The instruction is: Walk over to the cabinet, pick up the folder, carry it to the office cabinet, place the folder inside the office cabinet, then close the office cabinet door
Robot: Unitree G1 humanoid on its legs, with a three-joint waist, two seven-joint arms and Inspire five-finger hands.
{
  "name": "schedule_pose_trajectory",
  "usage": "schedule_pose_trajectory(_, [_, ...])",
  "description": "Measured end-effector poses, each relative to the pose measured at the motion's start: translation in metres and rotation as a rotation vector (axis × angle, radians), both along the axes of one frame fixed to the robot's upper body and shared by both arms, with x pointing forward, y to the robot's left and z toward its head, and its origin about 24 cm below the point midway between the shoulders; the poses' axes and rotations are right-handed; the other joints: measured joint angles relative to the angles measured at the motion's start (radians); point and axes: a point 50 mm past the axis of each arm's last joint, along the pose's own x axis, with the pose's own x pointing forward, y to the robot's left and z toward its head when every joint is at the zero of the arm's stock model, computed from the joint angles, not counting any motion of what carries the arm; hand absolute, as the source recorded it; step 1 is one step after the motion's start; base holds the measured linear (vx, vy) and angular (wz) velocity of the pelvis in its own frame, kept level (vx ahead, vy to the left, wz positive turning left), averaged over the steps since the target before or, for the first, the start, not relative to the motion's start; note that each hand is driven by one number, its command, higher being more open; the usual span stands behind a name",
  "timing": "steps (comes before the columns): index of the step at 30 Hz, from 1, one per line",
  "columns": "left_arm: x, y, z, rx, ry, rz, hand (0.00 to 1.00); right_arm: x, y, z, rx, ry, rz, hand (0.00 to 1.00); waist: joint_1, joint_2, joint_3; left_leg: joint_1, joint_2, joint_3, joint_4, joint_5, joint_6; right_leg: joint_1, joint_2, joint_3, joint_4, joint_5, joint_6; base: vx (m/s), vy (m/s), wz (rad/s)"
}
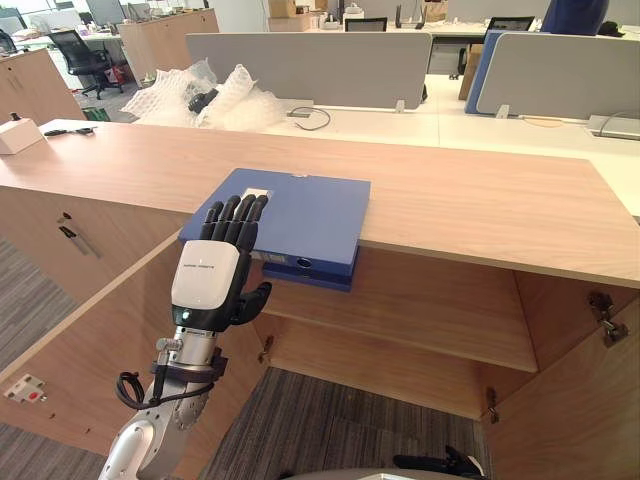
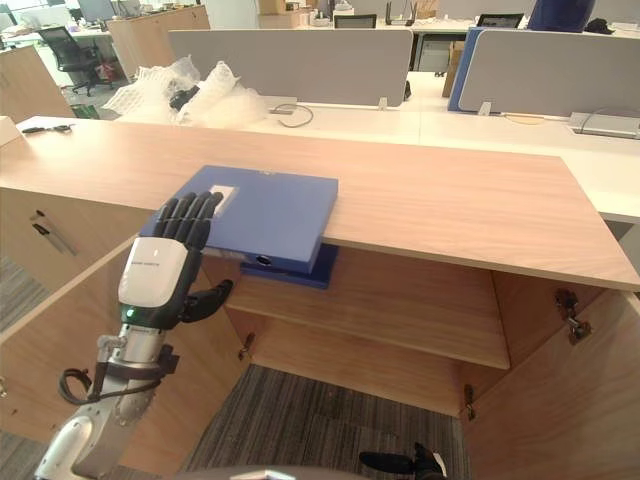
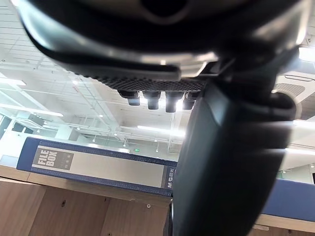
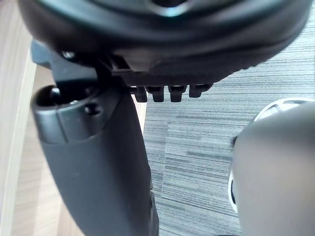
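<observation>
A blue file-box folder [image 1: 300, 215] lies flat on the wooden cabinet top [image 1: 480, 200], its near end sticking out over the front edge. My left hand [image 1: 207, 280] is raised in front of the folder's near-left corner. Its straight fingers [image 1: 235, 215] reach over the top face and the thumb [image 1: 255, 300] juts out below the overhang. It is open and grips nothing. In the left wrist view the folder's labelled spine [image 3: 98, 167] shows past the thumb [image 3: 231, 162]. My right hand [image 1: 440, 462] hangs low over the carpet, fingers relaxed.
Below the top, the cabinet stands open, with a wooden shelf [image 1: 420, 310] inside. Its doors are swung out at left [image 1: 90, 350] and right [image 1: 580, 400]. Bubble wrap [image 1: 200, 95] and grey desk partitions [image 1: 310, 65] lie behind. A white box [image 1: 15, 135] sits far left.
</observation>
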Motion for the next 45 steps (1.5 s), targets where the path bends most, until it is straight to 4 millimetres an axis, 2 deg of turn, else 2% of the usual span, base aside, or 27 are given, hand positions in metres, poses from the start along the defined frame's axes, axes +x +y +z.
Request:
schedule_pose_trajectory(10, [0.008, 0.018, 0.002, 0.007, -0.003, 0.095, 1.0, -0.001, -0.006, 0.001, -0.007, -0.002, -0.025, 1.0, -0.013, 0.005, 0.002, 0.01, 0.0, 0.022, 0.0, 0.0, 0.0, 0.002, 0.003, 0.028, -0.016, 0.007, -0.004, 0.0, -0.003, -0.08])
schedule_pose_trajectory(18, [0.02, 0.02, 0.005, 0.009, -0.022, 0.108, 1.0, -0.001, -0.009, 0.002, -0.013, -0.006, -0.036, 1.0, -0.019, 0.021, -0.002, 0.012, -0.001, 0.027, 0.0, -0.005, 0.007, 0.003, 0.005, 0.04, -0.034, 0.023, 0.0, -0.03, 0.012, -0.05])
schedule_pose_trajectory(37, [0.045, 0.039, -0.024, 0.035, 0.137, 0.214, 1.0, -0.002, -0.014, 0.003, -0.023, -0.012, -0.06, 1.0, -0.034, 0.036, -0.008, 0.014, 0.0, 0.044, 0.0, -0.007, 0.006, -0.006, 0.005, 0.065, -0.04, 0.043, 0.004, -0.03, 0.007, -0.03])
schedule_pose_trajectory(38, [0.048, 0.036, -0.026, 0.039, 0.15, 0.204, 0.0, -0.003, -0.016, 0.003, -0.024, -0.011, -0.073, 1.0, -0.035, 0.038, -0.009, 0.015, 0.0, 0.047, 0.0, -0.007, 0.006, -0.008, 0.005, 0.069, -0.04, 0.044, 0.005, -0.01, 0.004, -0.08])
schedule_pose_trajectory(43, [0.06, 0.028, -0.026, 0.061, 0.163, 0.168, 0.0, -0.003, -0.016, 0.003, -0.024, -0.011, -0.077, 1.0, -0.041, 0.039, -0.01, 0.018, 0.0, 0.051, 0.0, -0.007, 0.006, -0.008, 0.005, 0.074, -0.04, 0.046, 0.004, -0.01, 0.001, -0.03])
schedule_pose_trajectory(45, [0.069, 0.027, -0.018, 0.063, 0.125, 0.168, 0.0, -0.003, -0.017, 0.003, -0.025, -0.012, -0.078, 1.0, -0.045, 0.039, -0.011, 0.019, 0.0, 0.052, 0.0, -0.007, 0.006, -0.008, 0.005, 0.075, -0.039, 0.046, 0.004, 0.0, 0.0, 0.0])
